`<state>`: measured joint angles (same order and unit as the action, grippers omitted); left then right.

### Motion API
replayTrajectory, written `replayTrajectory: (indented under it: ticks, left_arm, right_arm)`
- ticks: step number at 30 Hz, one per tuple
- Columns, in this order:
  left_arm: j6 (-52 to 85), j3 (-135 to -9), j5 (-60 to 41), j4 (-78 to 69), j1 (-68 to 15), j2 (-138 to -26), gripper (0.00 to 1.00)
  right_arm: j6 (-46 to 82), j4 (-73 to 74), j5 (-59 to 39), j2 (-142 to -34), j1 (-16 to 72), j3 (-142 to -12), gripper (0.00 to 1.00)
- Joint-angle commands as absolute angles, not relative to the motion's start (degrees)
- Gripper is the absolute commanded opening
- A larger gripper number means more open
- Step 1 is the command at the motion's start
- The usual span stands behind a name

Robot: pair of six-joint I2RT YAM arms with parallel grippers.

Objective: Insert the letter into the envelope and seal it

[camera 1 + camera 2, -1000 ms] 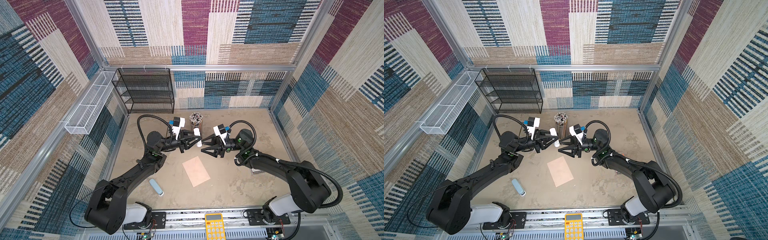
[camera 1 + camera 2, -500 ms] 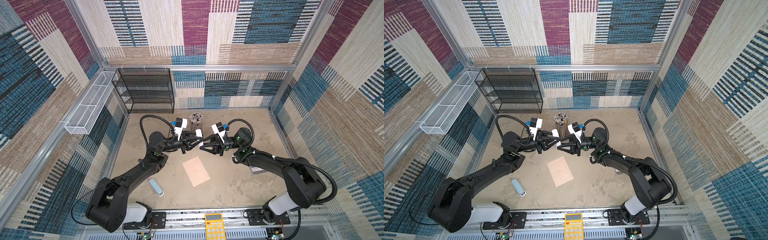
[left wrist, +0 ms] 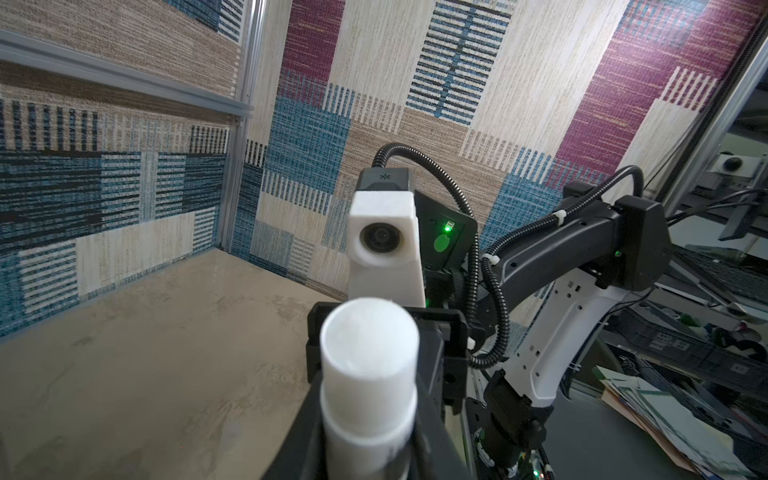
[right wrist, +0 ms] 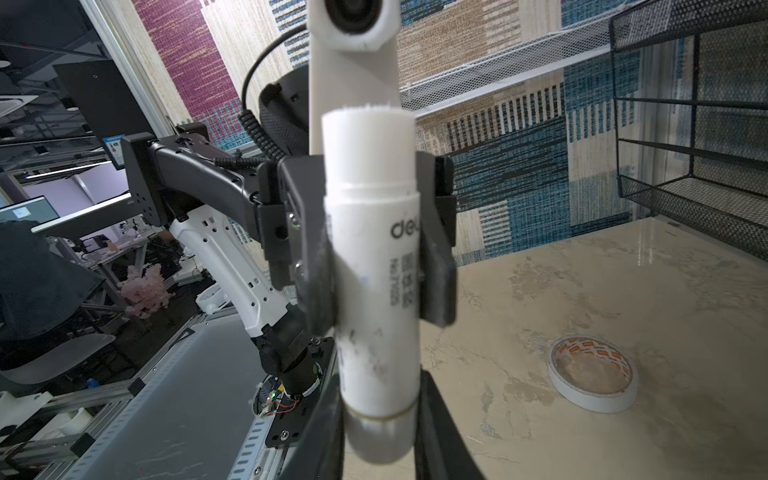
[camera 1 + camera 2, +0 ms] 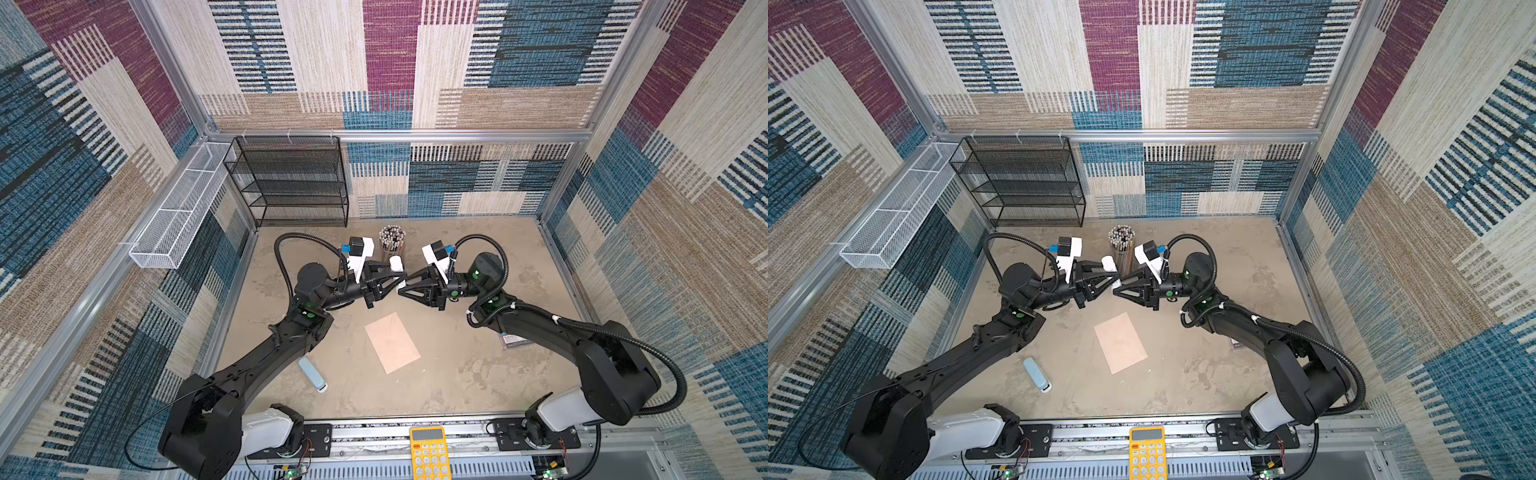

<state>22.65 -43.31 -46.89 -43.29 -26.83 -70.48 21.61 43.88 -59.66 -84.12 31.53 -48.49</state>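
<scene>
Both grippers are pinching one glue stick (image 5: 396, 263) in mid-air.
The left gripper (image 5: 400, 275) is clamping its middle, the right gripper (image 5: 404, 290) its lower end; the envelope (image 5: 392, 343) is lying flat on the table (image 5: 457, 374) near them.

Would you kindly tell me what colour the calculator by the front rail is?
The calculator is yellow; it shows best in both top views.

Bright, even overhead light is washing everything; the near white tube (image 3: 369, 365) is blurring, and the walls (image 5: 104, 137) are bowing at the edges.
</scene>
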Motion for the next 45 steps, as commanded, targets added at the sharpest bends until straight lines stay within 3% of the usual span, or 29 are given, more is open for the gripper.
replayTrajectory:
  ticks: [1, 7, 14, 24, 36, 45]
  left_arm:
    - [13.99, -42.65, -39.21, -32.28, -27.63, -69.20, 0.00]
    - [13.27, -40.55, -30.10, -32.07, -28.75, -67.52, 0.00]
    - [13.61, -40.17, -26.13, -31.51, -30.31, -67.41, 0.00]
    - [12.92, -39.11, -22.91, -30.36, -31.19, -65.83, 0.00]
    - [14.14, -39.50, -20.54, -31.70, -30.17, -64.03, 0.00]
    - [19.04, -40.90, -26.26, -35.55, -25.88, -64.46, 0.00]
  right_arm:
    - [20.81, 40.29, -49.55, -81.03, 32.61, -49.82, 0.16]
    - [15.87, 33.22, -29.04, -74.09, 40.39, -50.08, 0.15]
    - [6.05, 29.64, -5.46, -71.44, 50.53, -50.45, 0.13]
    - [1.09, 30.55, 9.05, -71.98, 54.63, -49.66, 0.15]
    - [-7.76, 30.82, 2.72, -67.87, 53.46, -41.51, 0.47]
    - [-0.76, 33.38, -26.02, -64.54, 39.01, -36.71, 0.54]
